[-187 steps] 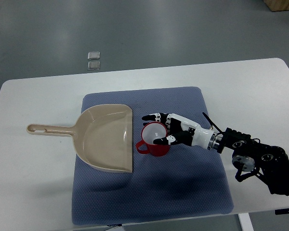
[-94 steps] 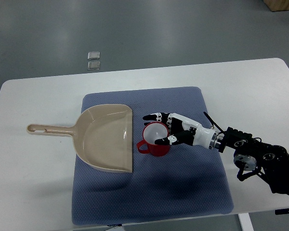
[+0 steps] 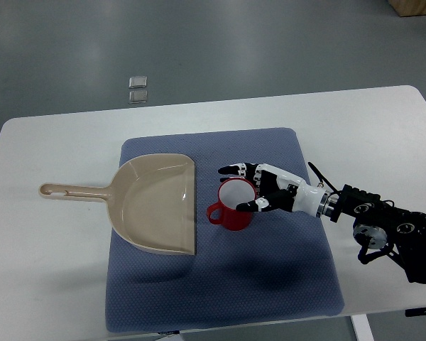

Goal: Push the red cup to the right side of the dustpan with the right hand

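The red cup stands upright on the blue mat, white inside, its handle pointing left toward the dustpan. The beige dustpan lies just left of it, a narrow gap between them, with its long handle reaching left over the white table. My right hand comes in from the right and wraps the cup's right side. Its fingers lie along the far rim, and the thumb presses the near side. The left hand is out of the picture.
The mat covers the middle of the white table, with bare mat in front of and to the right of the cup. My right forearm lies over the table's right front part. Two small square plates lie on the floor beyond the table.
My right hand has drawn a little to the right, and the cup has shifted right with it, so the gap to the dustpan's edge is slightly wider.
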Controlling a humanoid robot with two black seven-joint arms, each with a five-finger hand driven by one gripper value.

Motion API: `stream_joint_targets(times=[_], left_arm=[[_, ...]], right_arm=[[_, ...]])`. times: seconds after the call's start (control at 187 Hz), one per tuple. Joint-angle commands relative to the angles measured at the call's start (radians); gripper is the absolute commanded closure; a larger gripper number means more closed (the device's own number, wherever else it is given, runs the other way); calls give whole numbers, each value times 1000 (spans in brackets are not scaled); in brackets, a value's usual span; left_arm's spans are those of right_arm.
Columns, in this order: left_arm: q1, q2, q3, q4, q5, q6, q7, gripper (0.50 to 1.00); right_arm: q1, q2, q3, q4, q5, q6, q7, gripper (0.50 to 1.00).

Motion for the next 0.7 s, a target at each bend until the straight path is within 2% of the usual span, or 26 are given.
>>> stream_joint_targets(times=[0.0,0.695], left_arm=[[0,0,0,0,0,0,0,500],[0,0,0,0,0,0,0,500]], right_arm=[[1,-5,1,0,0,0,0,568],[-7,-6,-12,2,-3,0,0,568]])
